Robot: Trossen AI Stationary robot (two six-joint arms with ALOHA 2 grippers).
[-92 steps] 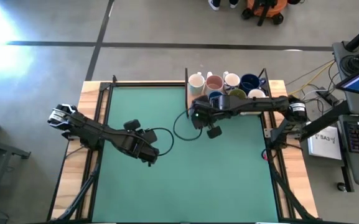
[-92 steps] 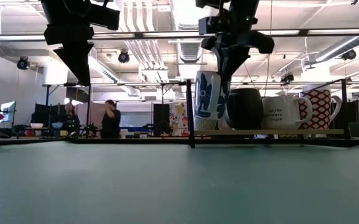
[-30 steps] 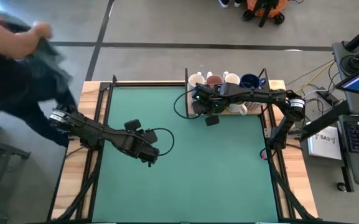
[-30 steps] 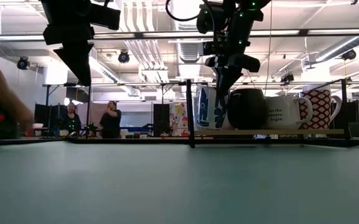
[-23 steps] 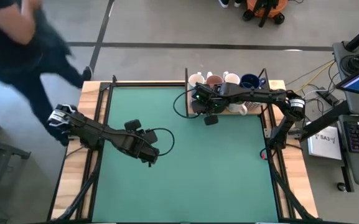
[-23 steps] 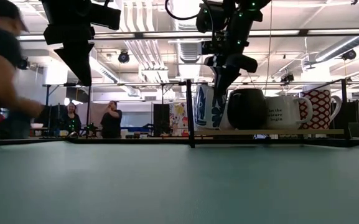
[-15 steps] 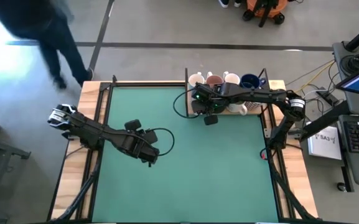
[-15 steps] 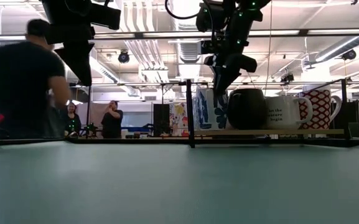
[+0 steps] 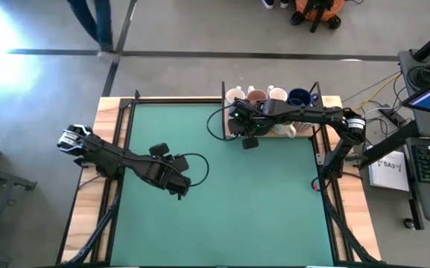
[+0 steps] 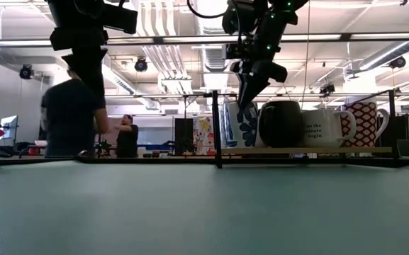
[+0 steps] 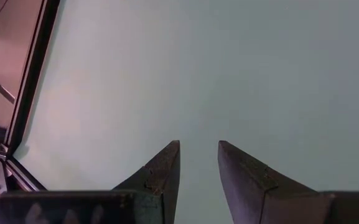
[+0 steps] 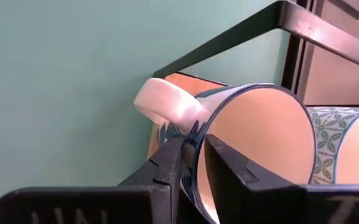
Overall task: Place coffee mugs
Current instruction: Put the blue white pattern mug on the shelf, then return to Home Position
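Up on the wooden shelf (image 10: pixel 310 150) at the table's far edge, the right gripper (image 12: pixel 193 163) straddles the rim of a white mug (image 12: pixel 254 143) with blue leaf patterns, fingers slightly parted; left gripper (image 11: pixel 198 163) hovers empty, open.

Overhead looks straight down, the low camera skims level, both sharing the mug rack (image 9: pixel 274 130).

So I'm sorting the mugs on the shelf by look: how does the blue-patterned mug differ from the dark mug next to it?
The blue-patterned mug is white with blue leaf shapes and tall and straight-sided; the dark mug is plain, rounder and about as tall. The right gripper straddles the patterned mug's rim, one finger inside and one outside; nothing touches the dark mug. Both stand upright on the wooden shelf.
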